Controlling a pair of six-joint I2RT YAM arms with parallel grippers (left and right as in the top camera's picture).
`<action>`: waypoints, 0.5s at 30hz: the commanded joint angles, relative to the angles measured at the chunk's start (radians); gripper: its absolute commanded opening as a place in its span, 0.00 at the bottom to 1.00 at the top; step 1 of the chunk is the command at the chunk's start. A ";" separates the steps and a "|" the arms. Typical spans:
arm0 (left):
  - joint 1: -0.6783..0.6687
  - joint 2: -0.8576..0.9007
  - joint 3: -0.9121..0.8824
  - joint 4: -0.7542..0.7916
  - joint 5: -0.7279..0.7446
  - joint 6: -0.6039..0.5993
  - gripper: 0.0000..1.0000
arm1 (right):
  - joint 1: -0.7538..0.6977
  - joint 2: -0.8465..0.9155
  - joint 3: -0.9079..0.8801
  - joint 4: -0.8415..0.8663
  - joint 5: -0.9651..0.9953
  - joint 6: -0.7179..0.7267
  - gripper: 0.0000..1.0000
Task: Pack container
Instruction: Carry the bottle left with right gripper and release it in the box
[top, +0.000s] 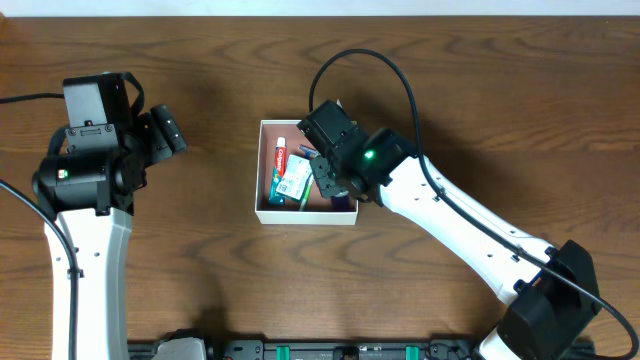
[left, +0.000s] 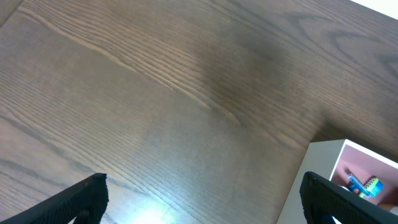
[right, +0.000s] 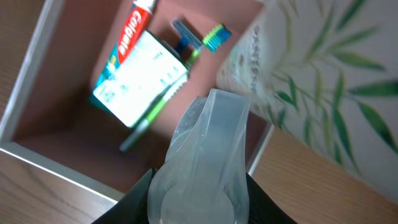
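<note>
While the right gripper (top: 325, 178) hangs over the container (top: 300, 216), it pinches a clear plastic piece (right: 208, 143). That piece is too blurred for me to say whether it is a small bottle or a pouch. The container sits about mid-table, well to the right of the left gripper (left: 205, 202). Its fingers are spread wide over bare table (left: 155, 93) with nothing between them.

My worry is the crowding inside. A toothpaste tube (right: 134, 34) lies along the left wall, with a green-and-white carton (right: 140, 84) just right of it. A green toothbrush (right: 149, 118) is slanted against the carton, and something blue (right: 185, 34) lies by the brush head. A leaf-printed packet (right: 311, 81) fills the right side, and I can't tell whether it lies flat or rides up on the wall.

Dropped from this height, the clear piece would likely strike the carton or the brush. It could then skid and end up propped on the rim, or go over it. It looks slick and light, so it could also slip in the grip early.

Going lower brings its own danger. A finger could catch a white wall and shove the box, since nothing steadies it, or nudge the packet out over the edge.
</note>
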 joint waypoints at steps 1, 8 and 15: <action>0.004 -0.002 0.011 -0.003 -0.008 -0.005 0.98 | 0.002 -0.019 0.014 -0.017 0.042 0.005 0.34; 0.004 -0.002 0.011 -0.003 -0.008 -0.005 0.98 | 0.002 -0.021 0.015 -0.004 0.042 0.028 0.68; 0.004 -0.002 0.011 -0.003 -0.008 -0.005 0.98 | 0.002 -0.116 0.017 0.065 0.049 -0.021 0.68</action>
